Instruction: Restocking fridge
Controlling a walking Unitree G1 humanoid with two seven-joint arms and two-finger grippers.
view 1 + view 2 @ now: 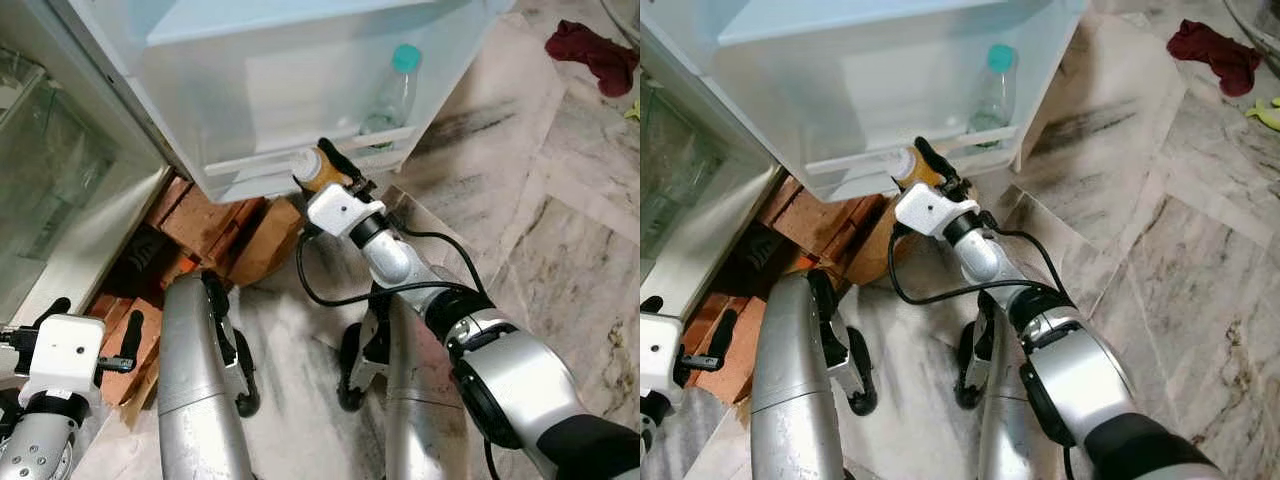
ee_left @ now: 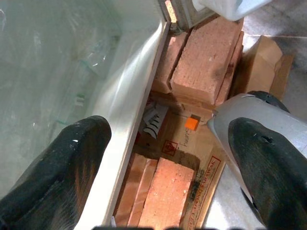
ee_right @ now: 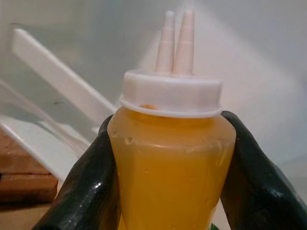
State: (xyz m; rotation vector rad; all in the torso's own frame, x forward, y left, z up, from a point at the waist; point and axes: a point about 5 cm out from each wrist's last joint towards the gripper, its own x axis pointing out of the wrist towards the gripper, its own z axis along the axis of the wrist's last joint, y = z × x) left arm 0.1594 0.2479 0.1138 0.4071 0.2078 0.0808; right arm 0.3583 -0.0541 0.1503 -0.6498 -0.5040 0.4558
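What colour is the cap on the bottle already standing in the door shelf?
Teal, on the clear bottle; clearest in the left eye view.

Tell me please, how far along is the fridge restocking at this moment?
Done: a clear bottle with a teal cap already stands in the fridge door shelf. In hand: the right gripper is shut on a yellow squeeze bottle, held up at the shelf's rail. Left: setting it inside and letting go. The left gripper hangs open low by the bricks.
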